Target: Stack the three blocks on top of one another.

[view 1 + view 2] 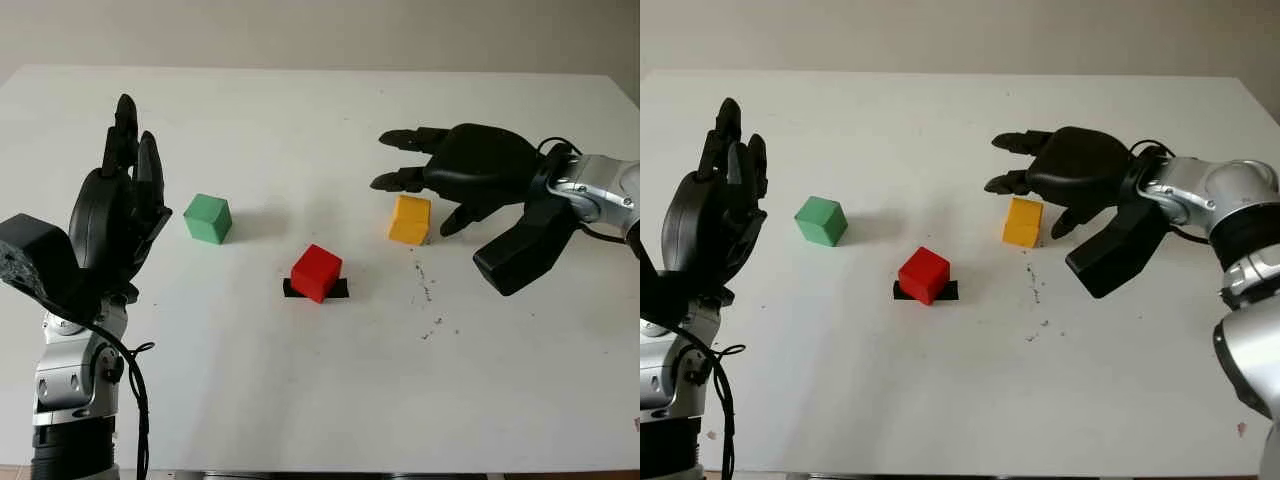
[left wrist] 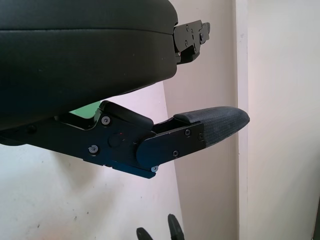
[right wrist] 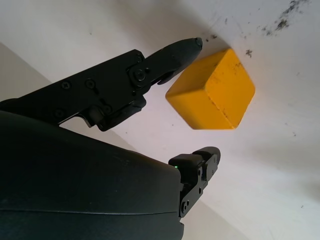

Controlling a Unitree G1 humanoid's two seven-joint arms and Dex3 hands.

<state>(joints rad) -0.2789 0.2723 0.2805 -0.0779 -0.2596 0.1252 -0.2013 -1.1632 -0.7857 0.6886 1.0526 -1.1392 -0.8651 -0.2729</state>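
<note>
One yellow block (image 1: 410,220) | just below open right hand (image 1: 455,175) | untouched

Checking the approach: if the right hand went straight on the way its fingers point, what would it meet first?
Probably the yellow block, just ahead of the open right hand; depth is uncertain.

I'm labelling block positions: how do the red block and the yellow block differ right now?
The red block sits on a strip of black tape; the yellow block sits on the bare white table. The red block lies nearer the robot with no hand by it; the yellow block has the open right hand over it, fingers on either side, not gripping. Both are similar small cubes, unstacked.
</note>
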